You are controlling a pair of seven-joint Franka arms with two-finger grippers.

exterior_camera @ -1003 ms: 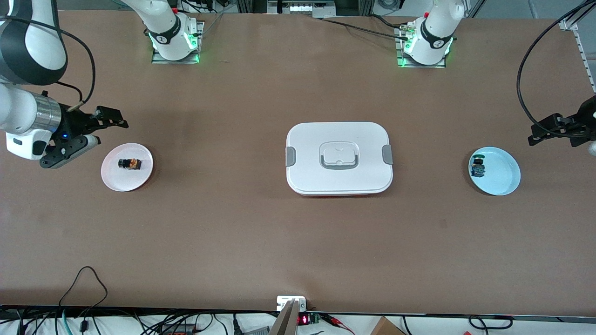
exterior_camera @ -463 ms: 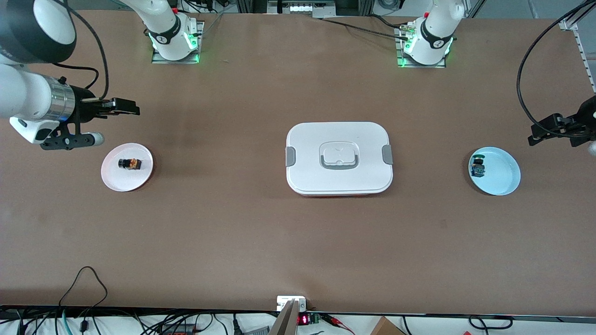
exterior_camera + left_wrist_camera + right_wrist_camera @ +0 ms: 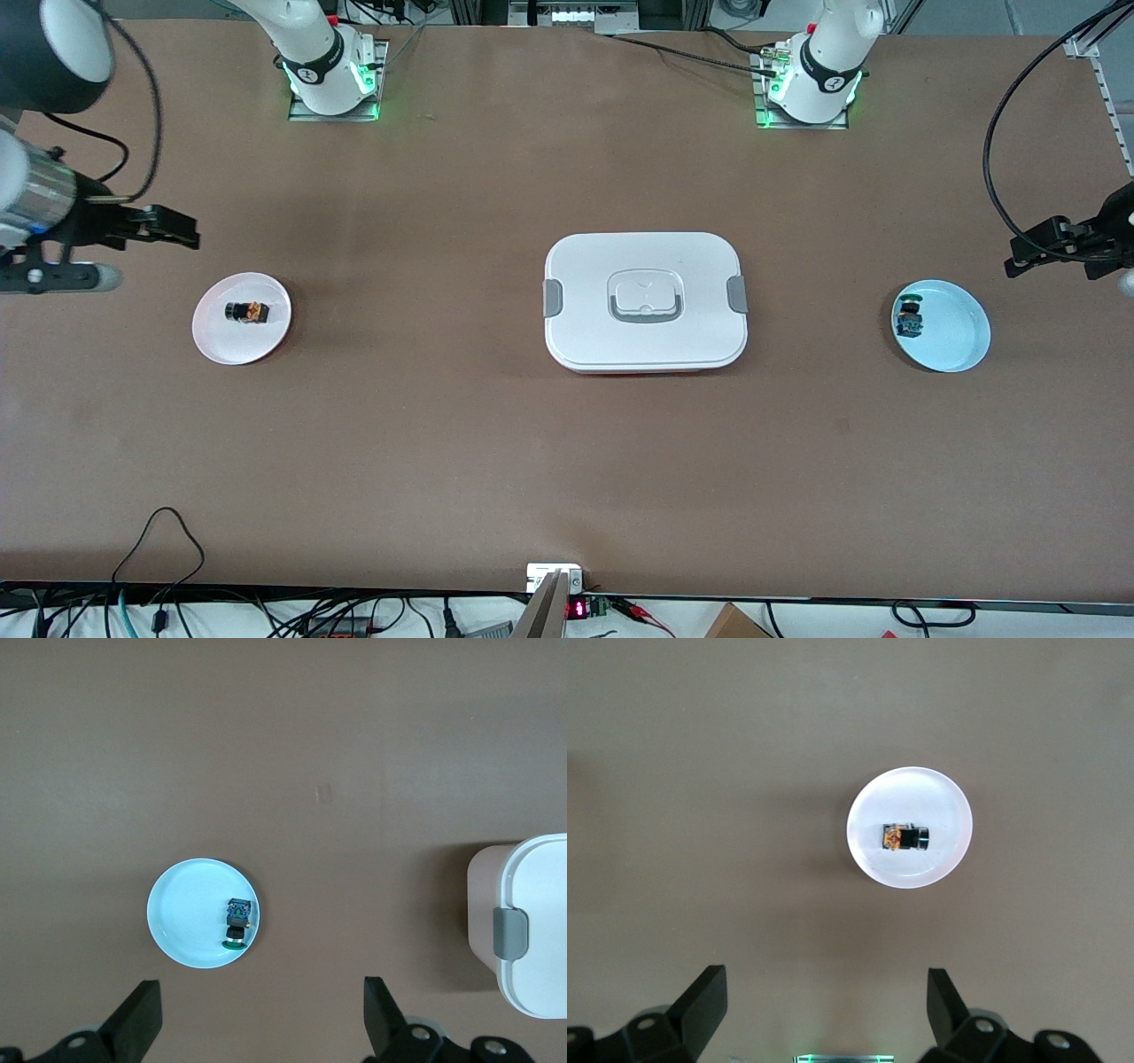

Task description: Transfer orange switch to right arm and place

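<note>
A wide brown desk (image 3: 461,443) is filling the room's view under even light, with tangled black cables (image 3: 159,611) trailing along its near edge.

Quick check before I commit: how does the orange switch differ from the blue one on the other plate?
The orange switch has an orange body and black head; the blue switch has a blue body and green top. The orange switch lies near the middle of the white plate at the right arm's end; the blue switch sits by the rim of the light blue plate at the left arm's end. Both are tiny push-buttons, each lying untouched on its plate.
</note>
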